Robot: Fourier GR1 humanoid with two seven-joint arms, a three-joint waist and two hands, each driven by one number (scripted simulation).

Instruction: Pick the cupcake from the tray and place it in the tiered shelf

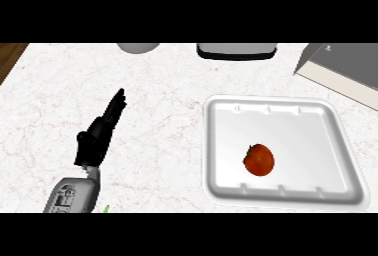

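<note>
Left hand (100, 135) of mine hovers over the marble counter (162, 130) with fingers straight, holding nothing. To its right, the white tray (221, 150) holds a reddish-brown cupcake (259, 159). Beyond it sit a dark-based appliance (236, 50) and a grey shelf (343, 67).

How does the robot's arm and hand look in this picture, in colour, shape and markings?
Only the left arm shows. Its black hand is long and slim, with narrow fingers tapering to a point. Behind it a thin metal-grey wrist joins a light grey, rounded forearm that carries small dark markings on its casing. No cables are visible. The right arm is not in view.
</note>
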